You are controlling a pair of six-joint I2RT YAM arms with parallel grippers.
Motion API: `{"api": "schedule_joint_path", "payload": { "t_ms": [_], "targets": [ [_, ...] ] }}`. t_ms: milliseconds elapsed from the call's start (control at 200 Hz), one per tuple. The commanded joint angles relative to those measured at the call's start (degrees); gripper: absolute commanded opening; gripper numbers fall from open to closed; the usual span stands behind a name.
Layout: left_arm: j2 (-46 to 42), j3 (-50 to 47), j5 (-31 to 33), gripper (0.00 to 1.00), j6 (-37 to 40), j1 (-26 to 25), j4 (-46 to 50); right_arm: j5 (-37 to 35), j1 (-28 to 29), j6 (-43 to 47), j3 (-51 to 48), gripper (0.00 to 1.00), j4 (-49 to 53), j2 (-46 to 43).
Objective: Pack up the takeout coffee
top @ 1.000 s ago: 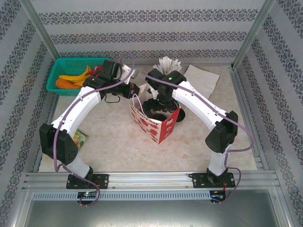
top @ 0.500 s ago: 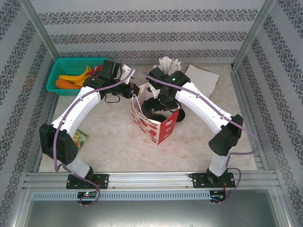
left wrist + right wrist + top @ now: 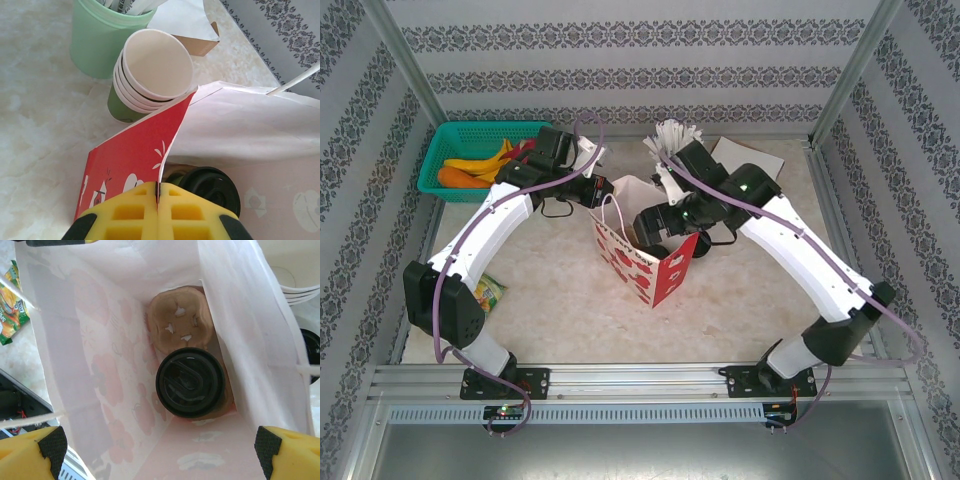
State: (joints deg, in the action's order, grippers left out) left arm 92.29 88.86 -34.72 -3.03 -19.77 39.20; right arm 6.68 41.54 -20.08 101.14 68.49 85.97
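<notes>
Lidded cup [image 3: 190,382] in tray [image 3: 175,315] inside bag [image 3: 90,355], right fingers [image 3: 50,445] parted above

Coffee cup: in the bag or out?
In. The right wrist view looks down on its black lid, seated in one well of the pulp tray at the bottom of the paper bag.

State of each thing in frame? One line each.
paper bag, upright, mouth open
left tool, shut on bag rim
right tool, open over bag mouth
lidded cup, upright in one tray well, inside bag
pulp tray, on bag floor, other well empty
cup stack, nested, top cup empty
</notes>
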Motion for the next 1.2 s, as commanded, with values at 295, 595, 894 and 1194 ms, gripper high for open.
{"api": "schedule_joint_path", "payload": {
  "t_ms": [295, 595, 894, 1194],
  "targets": [
    [-0.31, 2.06, 5.0, 0.0, -3.8, 0.26, 0.09, -10.67, 0.2, -9.14, -9.5, 0.98, -6.37, -11.67],
    [-1.14, 1.42, 8.52, 0.0, -5.35, 0.54, -0.8, -15.63, -1.53, -14.03, -15.58, 0.97, -6.21, -17.88],
    [-0.86, 1.4, 7.36, 0.0, -6.64, 1.14, -1.42, -5.8, -3.09, -20.6, -24.21, 0.89, -6.18, -21.17],
    [-0.05, 2.59, 7.07, 0.0, -7.08, 1.14, -0.27, 2.61, -4.27, -34.98, -32.67, 0.74, -29.49, -20.14]
  ]
}}
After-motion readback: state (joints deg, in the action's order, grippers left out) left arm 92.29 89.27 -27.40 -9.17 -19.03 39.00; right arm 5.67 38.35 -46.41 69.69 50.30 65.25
